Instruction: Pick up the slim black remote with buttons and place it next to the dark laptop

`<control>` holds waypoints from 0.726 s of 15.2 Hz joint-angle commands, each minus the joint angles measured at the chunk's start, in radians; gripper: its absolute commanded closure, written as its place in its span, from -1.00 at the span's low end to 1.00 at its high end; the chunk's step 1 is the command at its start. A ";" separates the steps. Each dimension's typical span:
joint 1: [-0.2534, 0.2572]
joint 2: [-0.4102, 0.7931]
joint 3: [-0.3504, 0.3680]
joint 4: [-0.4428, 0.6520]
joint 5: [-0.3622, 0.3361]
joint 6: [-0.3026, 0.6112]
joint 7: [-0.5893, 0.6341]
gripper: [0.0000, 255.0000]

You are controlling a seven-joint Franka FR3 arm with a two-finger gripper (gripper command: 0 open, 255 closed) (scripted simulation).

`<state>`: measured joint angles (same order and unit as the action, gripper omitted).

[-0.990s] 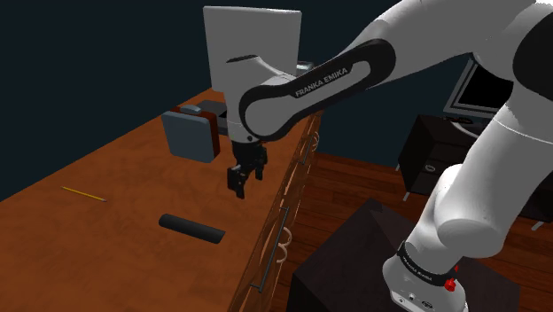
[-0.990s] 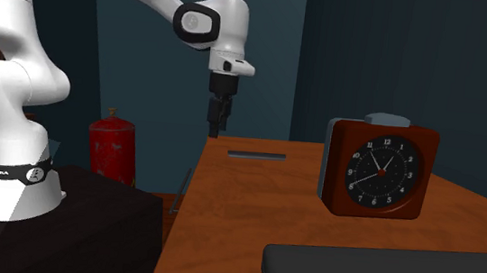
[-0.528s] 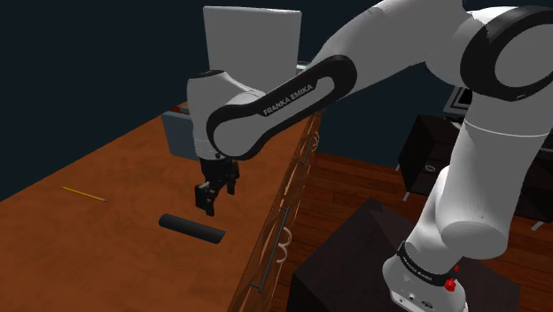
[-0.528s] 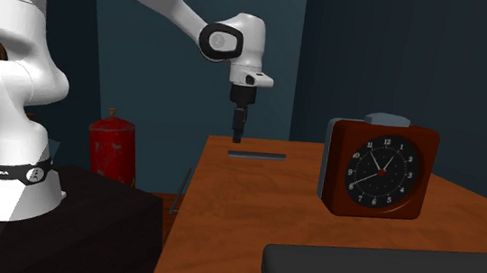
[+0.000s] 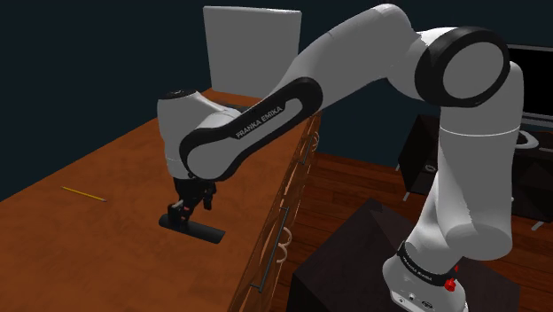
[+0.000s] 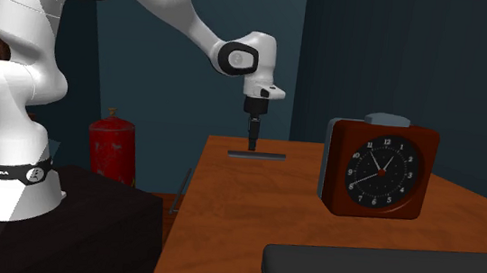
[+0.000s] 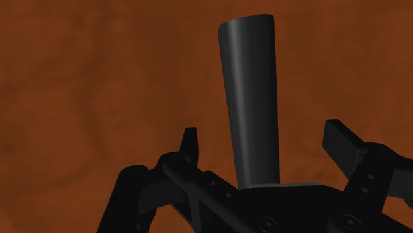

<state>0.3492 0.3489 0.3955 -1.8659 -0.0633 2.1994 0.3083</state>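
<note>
- The white Franka arm (image 5: 354, 62) has swung from above the desk's edge down and towards the shoulder view's left over the last second, and it now bends low over the near part of the top.
- The brown wooden desk (image 5: 89, 239) carries everything.
- The laptop (image 5: 253, 44), its raised lid drawn pale, stands at the far end.
- The red-brown alarm clock (image 6: 379, 170) sits near that end.
- The slim black remote (image 5: 208, 233) lies flat near the desk's right edge, well apart from the laptop.
- The gripper (image 7: 265, 139) has dropped to the remote. Its fingers stand apart on either side of its middle, gripping nothing. We judge that closing and lifting come next.
</note>
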 commanded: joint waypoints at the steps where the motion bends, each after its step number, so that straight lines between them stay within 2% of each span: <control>1: 0.006 0.018 -0.002 -0.004 -0.008 0.022 0.006 -1.00; 4: 0.012 0.045 -0.008 -0.018 -0.021 0.061 0.014 -1.00; 11: 0.012 0.045 -0.008 -0.018 -0.021 0.061 0.014 -1.00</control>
<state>0.3617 0.3940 0.3879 -1.8836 -0.0838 2.2607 0.3228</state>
